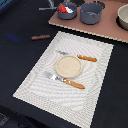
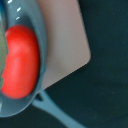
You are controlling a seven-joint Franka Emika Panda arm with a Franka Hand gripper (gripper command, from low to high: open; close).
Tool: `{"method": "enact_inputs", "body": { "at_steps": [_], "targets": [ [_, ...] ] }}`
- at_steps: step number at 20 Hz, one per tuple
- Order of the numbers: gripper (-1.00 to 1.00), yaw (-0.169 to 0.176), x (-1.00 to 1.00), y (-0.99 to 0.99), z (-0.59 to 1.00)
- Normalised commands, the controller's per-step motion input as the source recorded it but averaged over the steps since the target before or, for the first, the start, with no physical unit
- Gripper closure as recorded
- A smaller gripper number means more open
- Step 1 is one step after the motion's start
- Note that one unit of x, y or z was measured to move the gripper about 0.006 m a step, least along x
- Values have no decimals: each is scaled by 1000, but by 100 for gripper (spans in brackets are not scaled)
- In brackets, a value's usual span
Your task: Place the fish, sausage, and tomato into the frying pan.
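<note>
The frying pan (image 1: 66, 14) stands on the brown board (image 1: 107, 27) at the far edge, its thin handle pointing to the exterior view's left. The red tomato (image 1: 62, 9) lies inside it, with a small white shape, apparently the fish (image 1: 68, 7), beside it. The wrist view looks down close on the tomato (image 2: 20, 62) in the pan (image 2: 42, 35), with the pan's handle (image 2: 57, 111) over the dark table. The sausage (image 1: 41, 37) lies on the dark table, left of the placemat. The gripper shows in neither view.
A deeper grey pot (image 1: 91, 13) stands right of the pan and a beige bowl (image 1: 123, 17) at the board's right end. The striped placemat (image 1: 35, 82) holds a beige plate (image 1: 67, 66), a knife (image 1: 82, 58) and a fork (image 1: 67, 81).
</note>
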Motion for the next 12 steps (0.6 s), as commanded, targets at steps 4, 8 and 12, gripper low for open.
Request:
{"method": "enact_inputs", "body": {
  "at_steps": [4,8,12],
  "targets": [
    [-100,99,-151,-630,-129],
    [-100,166,-110,-464,-96],
    [-100,147,-120,-489,-54]
  ]
}}
